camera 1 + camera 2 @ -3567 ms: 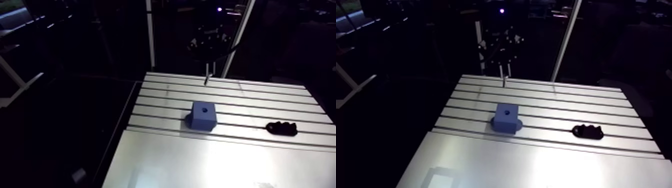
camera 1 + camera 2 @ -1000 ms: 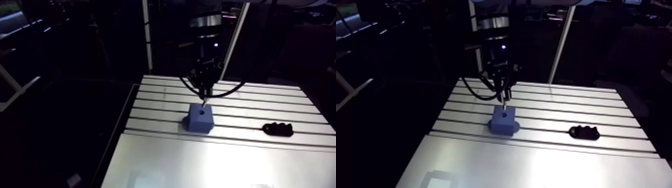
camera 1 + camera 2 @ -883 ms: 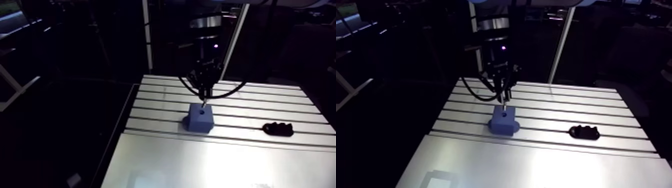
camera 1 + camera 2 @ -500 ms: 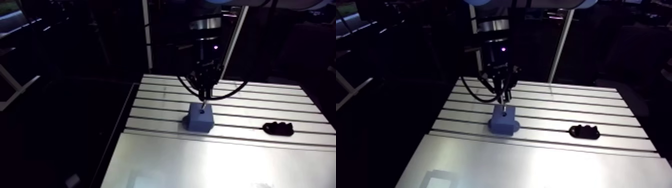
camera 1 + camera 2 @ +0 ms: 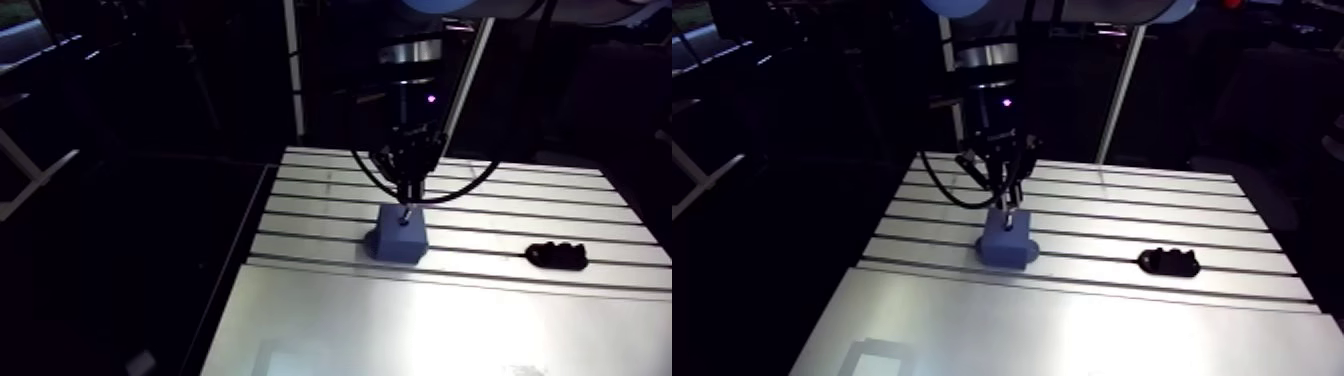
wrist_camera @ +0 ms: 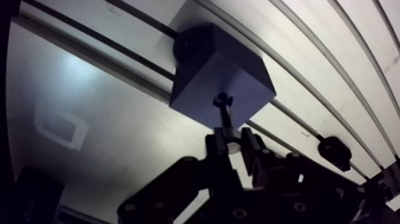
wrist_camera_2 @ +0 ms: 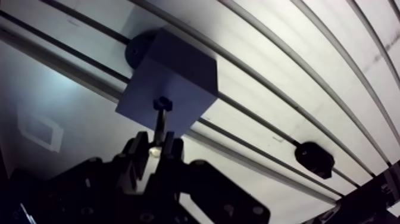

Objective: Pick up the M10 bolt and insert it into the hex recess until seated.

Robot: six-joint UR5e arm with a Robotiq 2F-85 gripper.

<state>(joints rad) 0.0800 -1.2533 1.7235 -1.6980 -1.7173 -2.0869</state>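
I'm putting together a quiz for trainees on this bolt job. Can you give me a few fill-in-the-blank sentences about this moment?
1. The gripper is ____ on the bolt.
2. The bolt's far end is at the top face of the ____ block.
3. Apart from the block, a small ____ object lies on the table.

Missing words: shut; blue; black.
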